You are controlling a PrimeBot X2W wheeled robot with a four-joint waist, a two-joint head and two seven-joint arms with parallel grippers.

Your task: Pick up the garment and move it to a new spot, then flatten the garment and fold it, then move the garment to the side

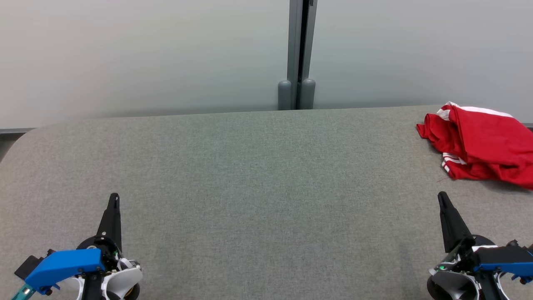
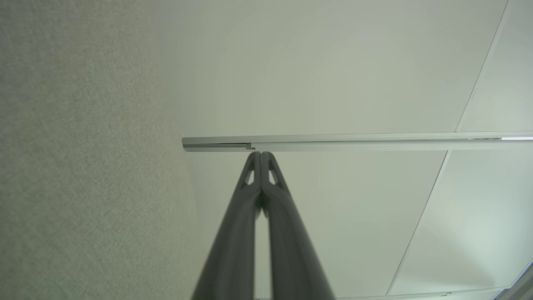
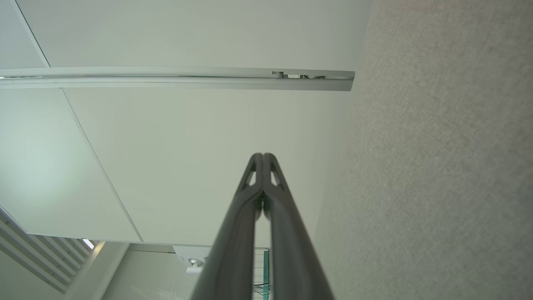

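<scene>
Lower left, head view: the left gripper (image 1: 113, 199), its two dark fingers pressed together into one tapering spike with nothing between them. The bottom edge cuts its base; we make out a blue plastic housing (image 1: 62, 264) and a rounded white shell beside it. In the left wrist view the fingers (image 2: 235, 233) meet only toward their tips, each tip pierced by a small triangular slot. Their lower part is blurred.

The table (image 1: 258, 166) has a grey, matte, finely woven cover with an even grain and a rounded corner at the far left. Its near edge is out of frame.

Behind it stand pale, smooth wall panels (image 1: 137, 54), joined at centre by a grey metal upright (image 1: 300, 50) with two rounded caps at its foot. Its top is cut off.

Lower right: the right gripper (image 1: 442, 198), likewise closed to a point and empty, its wrist parts clipped by the frame. A small green light (image 1: 440, 267) shows at its base.

Far right: the garment (image 1: 483, 143), red cloth with white stripes, lies in a soft crumpled heap at the table's far right. It runs out of frame, so we cannot tell its full shape or kind. It lies near the right gripper's tip, not touching it, and well apart from the left.
</scene>
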